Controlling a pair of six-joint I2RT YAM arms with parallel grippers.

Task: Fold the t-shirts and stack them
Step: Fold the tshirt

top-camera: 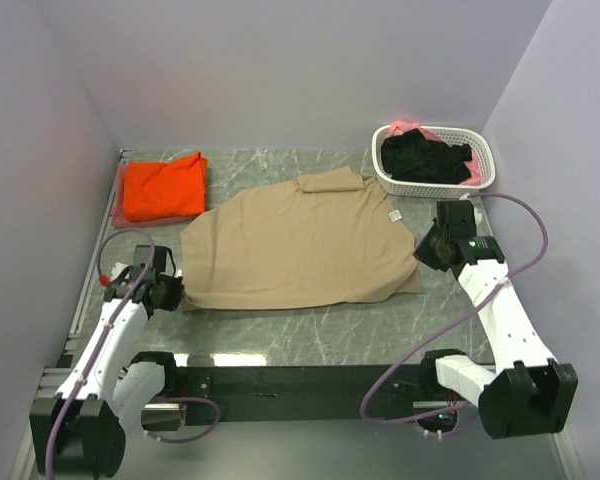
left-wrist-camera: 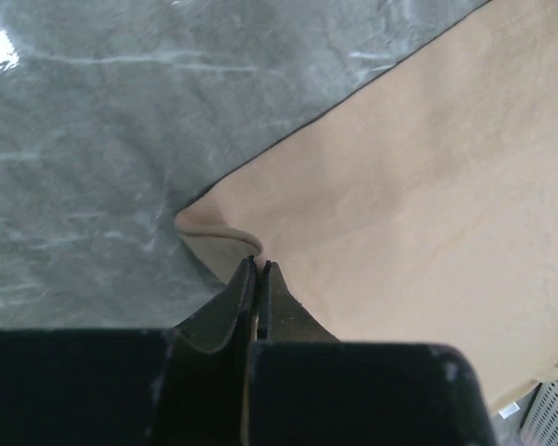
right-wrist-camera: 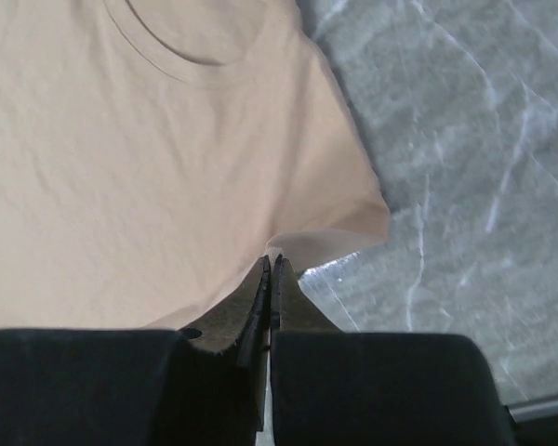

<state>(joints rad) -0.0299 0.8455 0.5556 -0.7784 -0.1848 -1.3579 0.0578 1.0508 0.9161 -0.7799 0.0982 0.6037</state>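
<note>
The plain tan soft-cloth t-shirt (top-camera: pixel 300 245) lies spread in the middle of the grey marbled table (top-camera: pixel 310 335), its collar (right-wrist-camera: pixel 205 60) toward the right side, and each arm has it by one side. The left pincer (left-wrist-camera: pixel 258 267) is closed on a puckered bit of edge at the shirt's near left corner. The right pincer (right-wrist-camera: pixel 272 262) is closed on the cloth edge just beside a rounded corner (right-wrist-camera: pixel 367 218) on the right side. The step in hand looks like the first fold. To do it well, both pinches should rise together only enough to free the cloth from the table, then travel at the same pace so the crease runs straight and no slack bunches between them (each bite is thin and could slip if one arm pulls ahead). Room is fair in front and tighter at the sides. The bright orange folded cloth t-shirt (top-camera: pixel 162 188) sits at the far left, near the tan shirt but apart from it. The white slotted plastic basket (top-camera: pixel 435 188) holding black and pink garments (top-camera: pixel 425 160) stands at the far right, just beyond the right wrist. The pale lilac walls (top-camera: pixel 40 200) close in on both flanks, so sideways swings should be short and the carry kept low over the table's middle
</note>
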